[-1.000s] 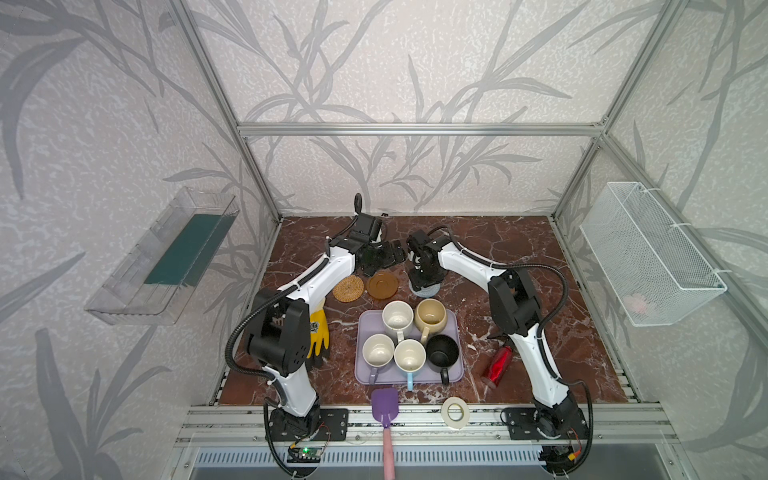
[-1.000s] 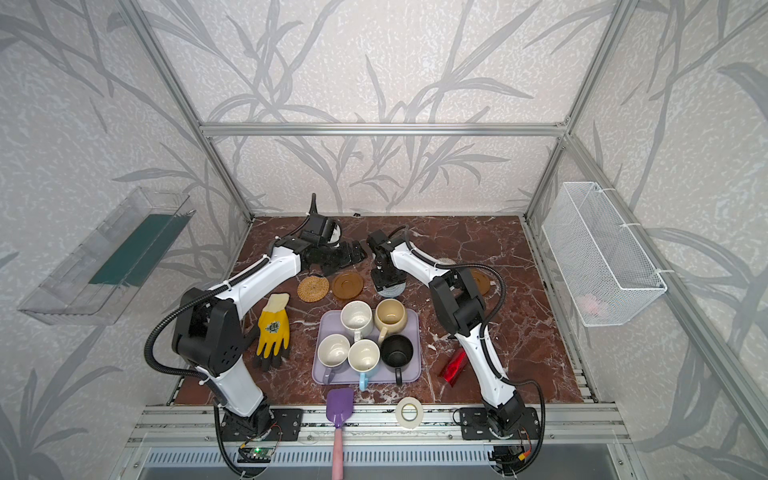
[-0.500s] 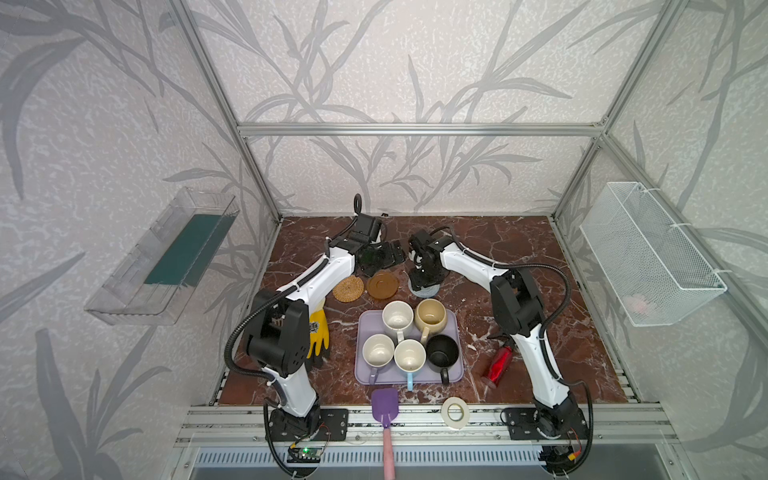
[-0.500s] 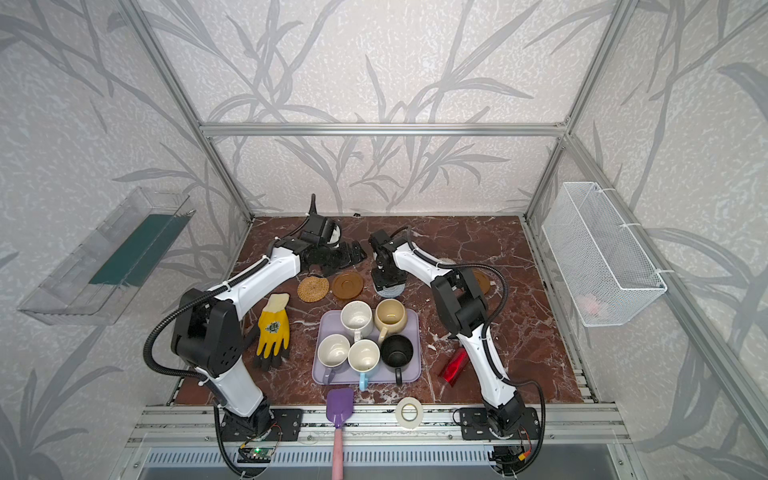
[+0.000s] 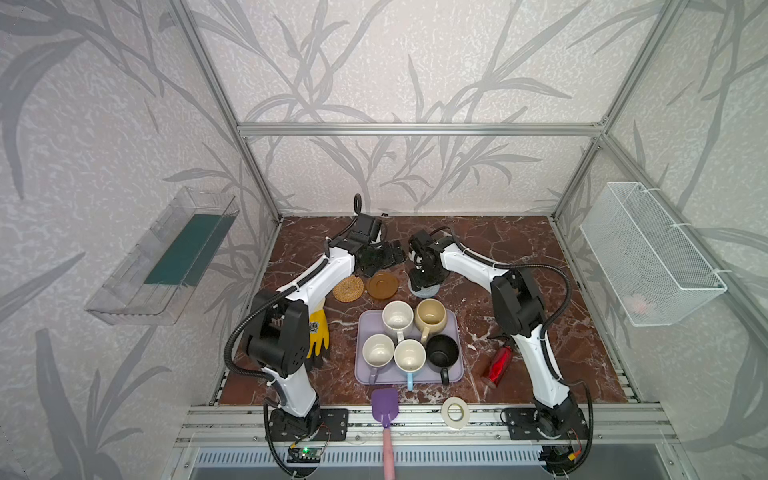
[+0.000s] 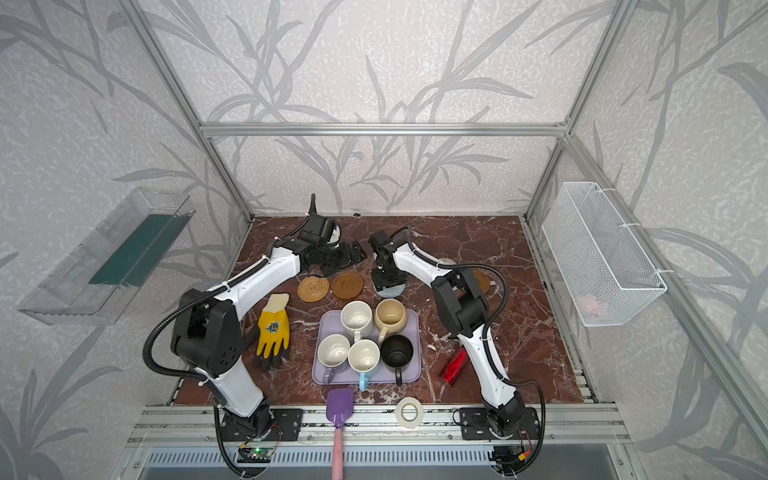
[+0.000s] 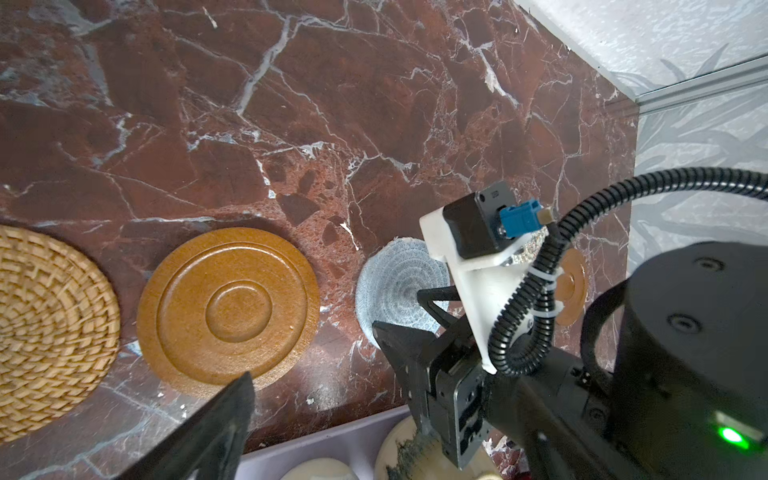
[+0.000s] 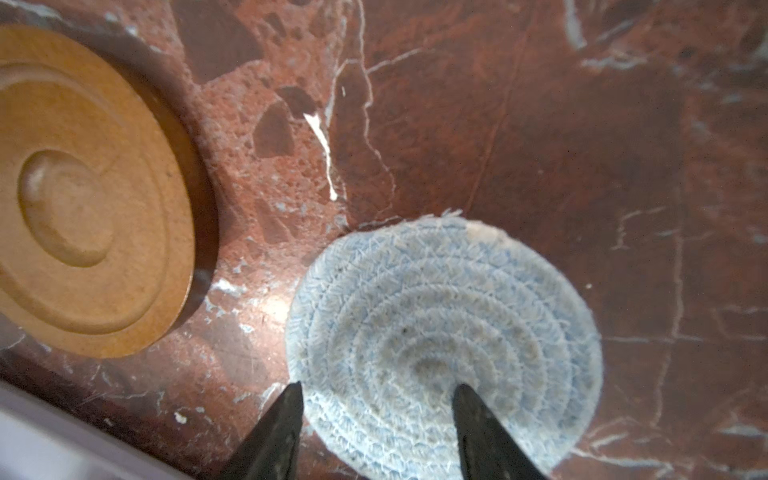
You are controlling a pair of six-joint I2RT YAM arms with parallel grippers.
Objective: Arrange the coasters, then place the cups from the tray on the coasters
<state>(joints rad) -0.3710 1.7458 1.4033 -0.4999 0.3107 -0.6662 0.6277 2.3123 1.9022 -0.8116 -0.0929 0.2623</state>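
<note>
Three coasters lie in a row behind the tray: orange rattan [image 5: 348, 289], amber-brown [image 5: 382, 285] and grey-blue rope [image 8: 444, 332]. My right gripper [image 8: 376, 395] stands open just over the grey-blue coaster, which lies flat; one fingertip is at its rim, the other near its middle. A second amber coaster [image 6: 482, 280] peeks out behind the right arm. My left gripper [image 5: 384, 257] hovers wide open and empty behind the amber-brown coaster. The lilac tray [image 5: 455, 374] holds the white [image 5: 397, 318], cream-yellow [image 5: 431, 316], lilac-handled, light-blue-handled and black [image 5: 442, 353] cups.
A yellow glove [image 6: 272, 328] lies left of the tray and a red object [image 6: 455, 365] right of it. A purple spatula [image 5: 384, 405] and white tape ring [image 5: 455, 412] sit at the front edge. A wire basket [image 5: 648, 257] and a clear shelf [image 5: 166, 257] hang on the side walls.
</note>
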